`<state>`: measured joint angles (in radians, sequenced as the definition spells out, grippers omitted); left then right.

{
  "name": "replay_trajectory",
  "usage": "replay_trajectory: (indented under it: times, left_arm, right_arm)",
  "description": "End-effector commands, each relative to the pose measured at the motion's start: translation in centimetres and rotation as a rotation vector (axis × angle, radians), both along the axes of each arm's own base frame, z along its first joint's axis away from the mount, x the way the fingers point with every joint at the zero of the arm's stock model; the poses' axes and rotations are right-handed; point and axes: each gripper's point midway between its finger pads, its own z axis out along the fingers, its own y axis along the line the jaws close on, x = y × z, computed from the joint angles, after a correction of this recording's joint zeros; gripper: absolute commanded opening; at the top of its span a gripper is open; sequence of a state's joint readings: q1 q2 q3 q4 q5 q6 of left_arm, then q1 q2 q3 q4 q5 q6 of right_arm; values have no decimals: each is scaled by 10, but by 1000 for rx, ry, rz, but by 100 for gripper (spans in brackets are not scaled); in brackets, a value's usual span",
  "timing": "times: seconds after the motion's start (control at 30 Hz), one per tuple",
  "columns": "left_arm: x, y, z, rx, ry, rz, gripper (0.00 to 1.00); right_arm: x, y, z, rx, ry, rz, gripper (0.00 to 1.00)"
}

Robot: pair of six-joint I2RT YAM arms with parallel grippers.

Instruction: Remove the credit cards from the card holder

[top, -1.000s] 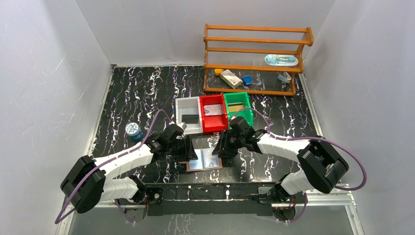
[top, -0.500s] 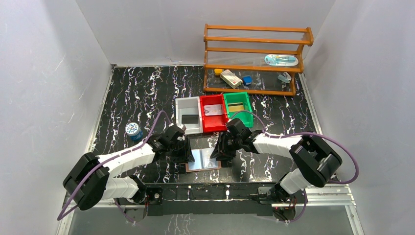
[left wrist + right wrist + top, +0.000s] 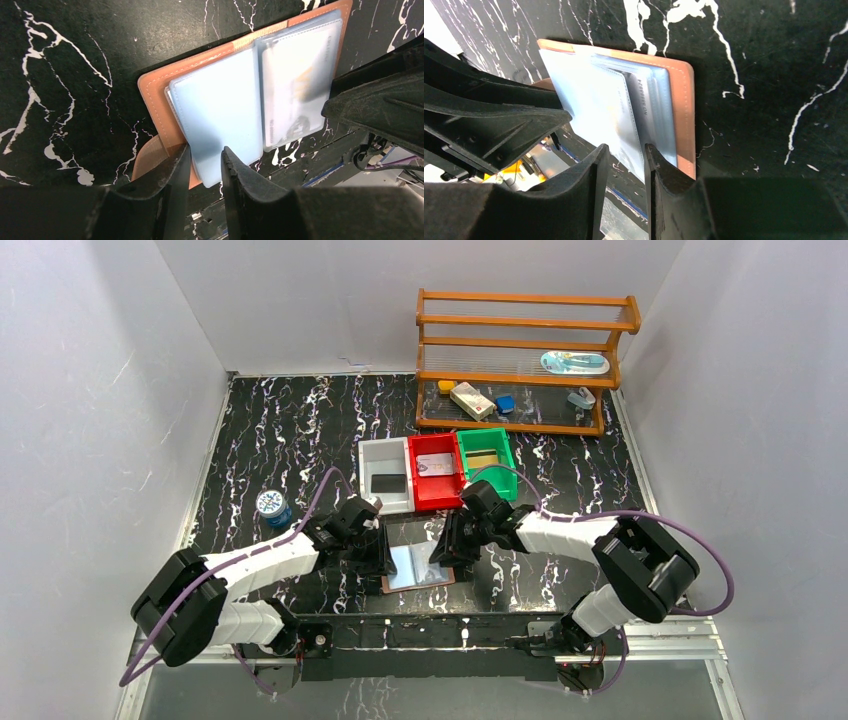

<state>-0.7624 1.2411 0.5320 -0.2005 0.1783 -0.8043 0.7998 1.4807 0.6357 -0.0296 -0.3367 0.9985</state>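
The card holder [image 3: 415, 568] lies open on the table near the front edge, tan leather with light blue sleeves [image 3: 220, 110]. A pale credit card [image 3: 300, 85] sits inside the clear sleeve on its right page; its edge also shows in the right wrist view [image 3: 644, 110]. My left gripper [image 3: 378, 552] is at the holder's left edge, jaws a narrow gap apart over the blue sleeve's corner [image 3: 204, 167]. My right gripper [image 3: 446, 548] is at the right edge, jaws slightly apart over the sleeve edge [image 3: 623, 160]. Neither is seen clamping anything.
White [image 3: 386, 478], red [image 3: 436, 472] and green [image 3: 487, 460] bins stand just behind the holder; the red one holds a card. A wooden rack [image 3: 520, 360] with small items is at the back right. A blue-lidded jar [image 3: 272, 506] is at the left.
Both grippers have come down slightly over the holder's edges, showing more of the open sleeves. The holder has stayed in place.
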Motion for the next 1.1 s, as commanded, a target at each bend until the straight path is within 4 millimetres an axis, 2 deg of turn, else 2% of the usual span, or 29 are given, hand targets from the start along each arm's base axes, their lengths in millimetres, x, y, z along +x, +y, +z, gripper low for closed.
replay_trajectory:
  times: [0.0,0.1,0.2,0.37,0.6,0.9,1.07]
  left_arm:
    - [-6,-4,1,-23,16,-23,27]
    - [-6,-3,1,-23,17,-24,27]
    - [-6,-4,0,-23,19,-24,27]
    - [-6,-5,1,-26,20,-28,26]
    - [-5,-6,2,-31,16,-25,25]
    - [-2,-4,8,-28,-6,-7,25]
    - [2,1,13,-12,-31,11,25]
  right_arm:
    - [13,14,28,46,-69,6,41]
    - [14,3,24,-43,-77,-8,47]
    - [18,3,29,-43,-99,-14,47]
    - [16,16,47,40,-116,16,41]
    - [13,25,58,88,-129,54,35]
    - [5,49,72,197,-130,133,38]
    - [0,61,72,221,-117,164,41]
